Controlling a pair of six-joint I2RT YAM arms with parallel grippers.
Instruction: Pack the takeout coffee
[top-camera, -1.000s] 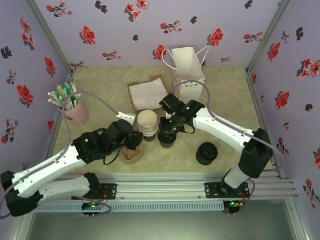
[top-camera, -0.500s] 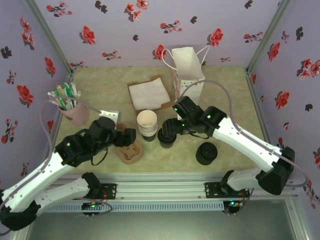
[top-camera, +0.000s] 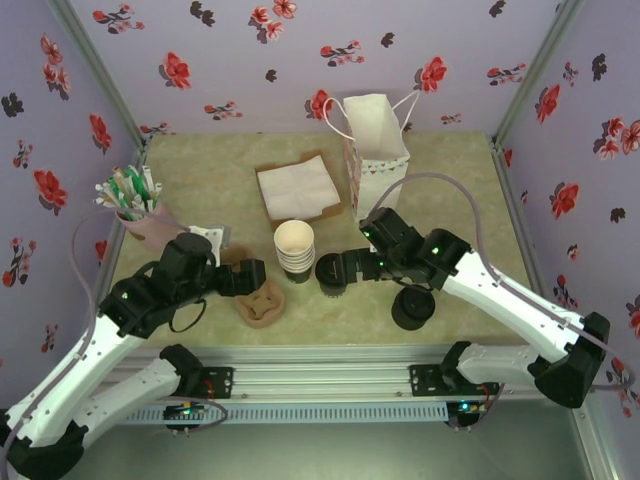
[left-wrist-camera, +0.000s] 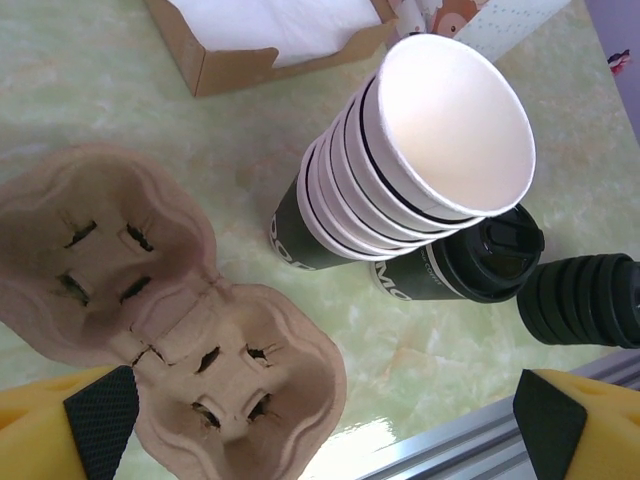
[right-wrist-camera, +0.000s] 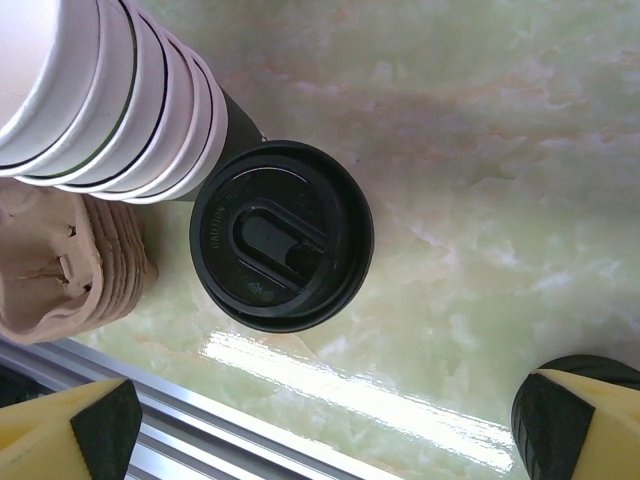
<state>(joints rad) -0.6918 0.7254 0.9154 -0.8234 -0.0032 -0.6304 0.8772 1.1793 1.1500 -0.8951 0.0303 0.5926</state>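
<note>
Both arms have drawn back from the middle of the table (top-camera: 450, 190) since a second ago, and both pairs of jaws have spread wide. The takeout coffee (top-camera: 333, 272) stands upright and free on the marbled top, its black lid on. The lid carries raised lettering around its rim (too small to read), and white letters on the dark side begin "MO" before they curve out of sight.

The right gripper (top-camera: 350, 267) hangs just right of the coffee, jaws apart and holding nothing. Just left of the coffee is the stack of lidless cups (top-camera: 295, 248), which shows part of the same white print low on its sleeve. Next comes the pulp carrier (top-camera: 262, 303), with the left gripper (top-camera: 247, 278) above its far edge, also wide and bare. The pile of black lids (top-camera: 412, 307) sits to the coffee's right. The napkin box (top-camera: 298, 188) and the paper bag (top-camera: 376, 140) lie beyond.
</note>
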